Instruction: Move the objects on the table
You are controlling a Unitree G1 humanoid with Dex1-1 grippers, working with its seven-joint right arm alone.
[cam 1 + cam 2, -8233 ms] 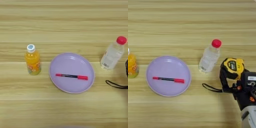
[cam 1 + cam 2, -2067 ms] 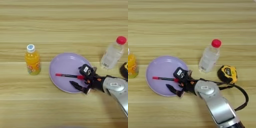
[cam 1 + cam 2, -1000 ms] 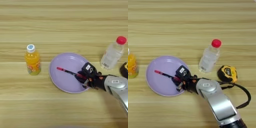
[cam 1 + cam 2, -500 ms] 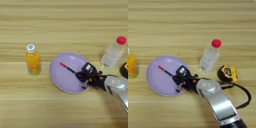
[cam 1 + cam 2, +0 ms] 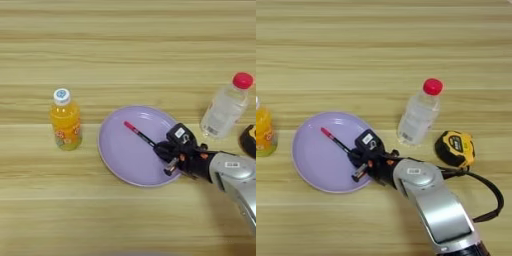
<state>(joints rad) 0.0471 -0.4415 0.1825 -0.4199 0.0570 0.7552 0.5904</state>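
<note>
Table (image 5: 125, 45): light wood, long horizontal grain.
Lilac plate (image 5: 117, 157): round, under gripper.
Clear bottle (image 5: 417, 114), red cap: just right of gripper, farther back.
Juice bottle (image 5: 65, 120): orange, white cap, upright, well left of gripper.
Tape measure (image 5: 457, 148): yellow-black, black strap, right of gripper.
Right gripper (image 5: 165, 151): black fingers clamped on pen.
Pen (image 5: 138, 133): slim, red tip, red-capped end in fingers, slanting up-left over plate.
</note>
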